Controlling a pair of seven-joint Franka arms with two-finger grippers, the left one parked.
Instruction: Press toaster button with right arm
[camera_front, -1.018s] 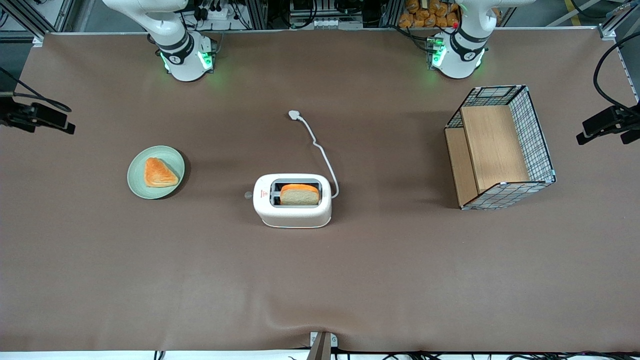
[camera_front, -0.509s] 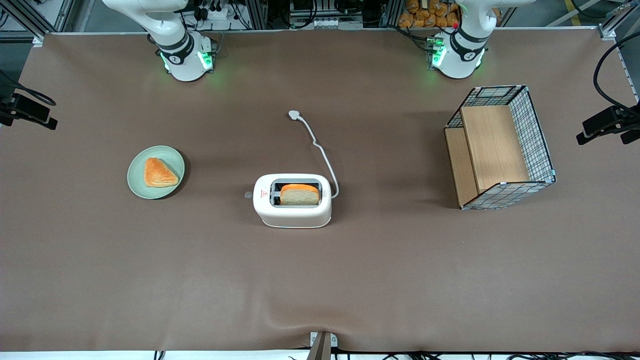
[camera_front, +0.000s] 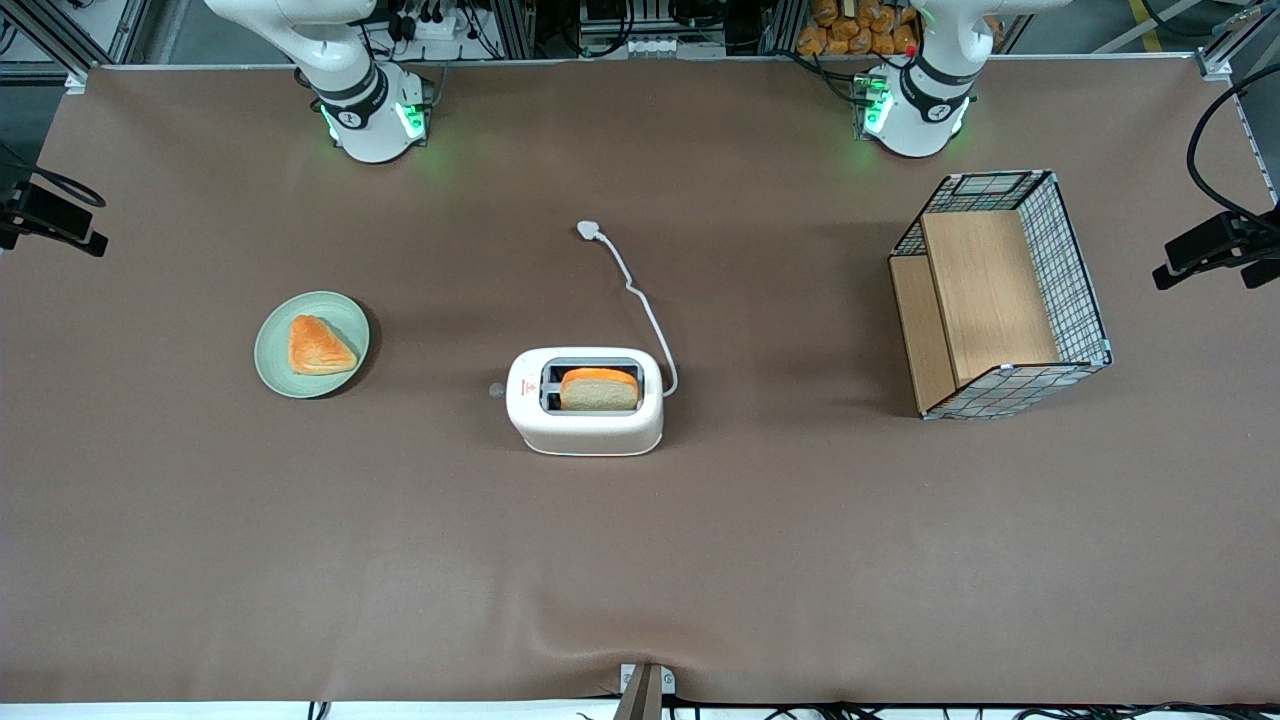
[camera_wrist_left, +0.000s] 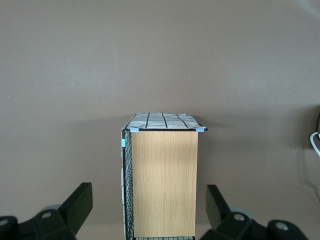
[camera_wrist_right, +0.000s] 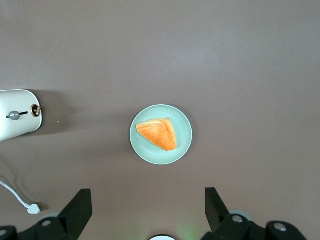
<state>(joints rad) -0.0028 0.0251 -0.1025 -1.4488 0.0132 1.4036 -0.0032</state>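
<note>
Brown cloth covers the wide tabletop (camera_front: 300, 560). Mid-table sits the small white rounded toaster (camera_front: 585, 402), bread in one slot. Its tiny round grey button (camera_front: 495, 390) pokes from the end that faces the big white right arm (camera_front: 345, 95), so it looks easy to reach. The black pincer (camera_wrist_right: 147, 212) hangs high over the green plate with orange pastry (camera_wrist_right: 161, 134), fingers wide apart, holding nothing. Lots of bare cloth lies between.

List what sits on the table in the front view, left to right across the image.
Black two-finger gripper at the image edge → pale green round plate holding an orange triangular pastry → tiny grey button → white two-slot toaster holding a bread slice → wire-and-wood basket.
</note>
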